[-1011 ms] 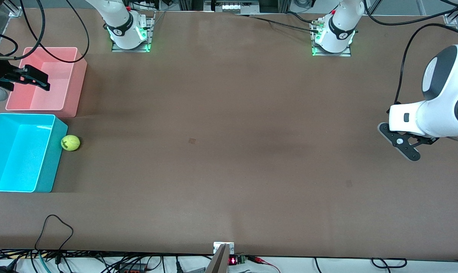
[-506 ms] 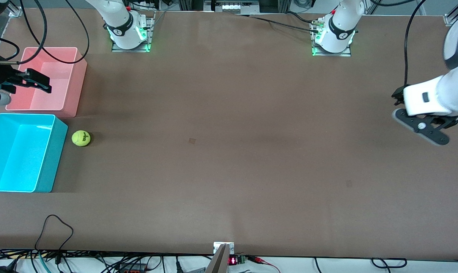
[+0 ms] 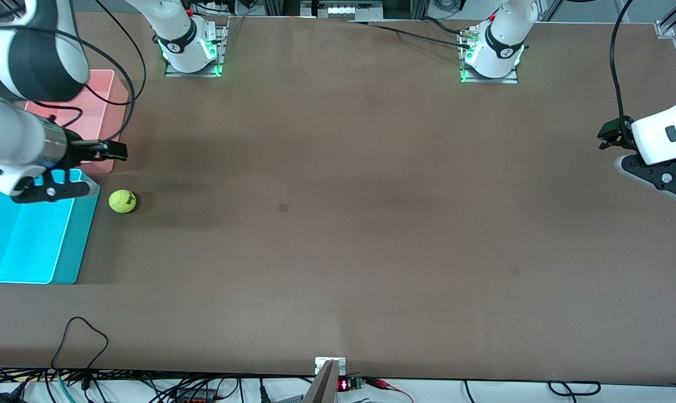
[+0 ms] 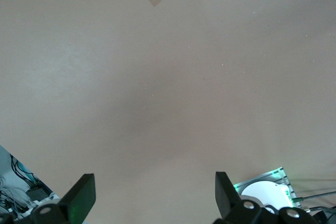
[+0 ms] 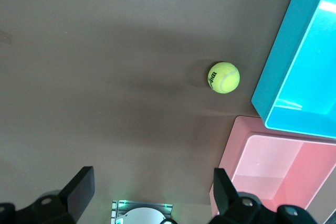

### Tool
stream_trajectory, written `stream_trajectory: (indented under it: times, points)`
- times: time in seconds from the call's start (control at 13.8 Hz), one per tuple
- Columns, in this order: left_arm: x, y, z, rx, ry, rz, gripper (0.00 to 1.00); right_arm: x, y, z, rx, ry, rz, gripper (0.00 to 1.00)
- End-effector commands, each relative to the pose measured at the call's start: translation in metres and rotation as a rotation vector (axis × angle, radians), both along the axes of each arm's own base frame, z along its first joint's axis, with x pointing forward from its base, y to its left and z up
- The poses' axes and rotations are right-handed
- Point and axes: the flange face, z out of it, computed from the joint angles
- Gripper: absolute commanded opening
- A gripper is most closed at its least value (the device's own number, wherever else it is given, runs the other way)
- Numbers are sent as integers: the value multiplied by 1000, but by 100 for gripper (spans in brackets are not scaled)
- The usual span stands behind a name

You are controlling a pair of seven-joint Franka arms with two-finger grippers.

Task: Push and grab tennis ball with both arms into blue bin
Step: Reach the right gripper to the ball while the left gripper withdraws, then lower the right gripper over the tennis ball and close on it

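The tennis ball (image 3: 122,201) rests on the brown table, a short gap from the blue bin (image 3: 83,235) and beside the bin's corner that lies close to the pink tub. In the right wrist view the tennis ball (image 5: 223,77) lies ahead of the fingers, next to the blue bin (image 5: 286,72). My right gripper (image 3: 111,151) hangs open and empty over the pink tub's near corner, above and just short of the ball; the right gripper (image 5: 151,188) has nothing between its fingers. My left gripper (image 3: 611,134) is open and empty over the left arm's end of the table; the left gripper (image 4: 152,195) faces bare table.
A pink tub (image 3: 111,101) stands beside the blue bin, farther from the front camera; the pink tub (image 5: 247,156) shows in the right wrist view too. Both arm bases (image 3: 191,53) (image 3: 492,56) stand along the table's back edge. Cables (image 3: 80,336) trail at the near edge.
My right arm swung from over the pink tub toward the ball. The left arm drew back to its end of the table. The ball rolled slightly away from the blue bin.
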Motion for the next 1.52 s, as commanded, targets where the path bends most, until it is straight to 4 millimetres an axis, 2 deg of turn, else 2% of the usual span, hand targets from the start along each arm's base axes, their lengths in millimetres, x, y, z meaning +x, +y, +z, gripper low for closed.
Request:
stream_trajectory:
  times: [0.0, 0.07, 0.29, 0.43, 0.51, 0.58, 0.72, 0.87, 1.16, 1.44]
  points:
    - [-11, -24, 14, -1, -101, 262, 100, 6, 4, -31, 9, 26, 71, 100]
    - [-17, -21, 13, -27, -116, 335, 100, 3, 1, -45, 34, 38, 141, 100]
    - [-22, -11, 12, -73, -114, 391, 100, 2, -28, -70, 128, 55, 381, 100]
    - [-26, -8, 18, -73, -154, 406, 100, 3, -48, -83, 155, 53, 456, 100]
    - [-33, -11, 19, -80, -192, 406, 100, -1, -57, -96, 170, 43, 500, 100]
    - [-40, -10, 16, -89, -233, 404, 100, -12, -62, -104, 178, 9, 551, 100]
    - [-54, -7, 17, -97, -250, 398, 100, -41, -79, -135, 175, -66, 592, 100]
    - [-64, -5, 17, -96, -248, 396, 100, -54, -100, -164, 178, -123, 688, 100]
    - [-70, -6, 19, -96, -251, 394, 100, -52, -139, -206, 199, -163, 947, 100]
    - [-78, -8, 16, -99, -262, 390, 100, -45, -153, -243, 204, -176, 1066, 100]
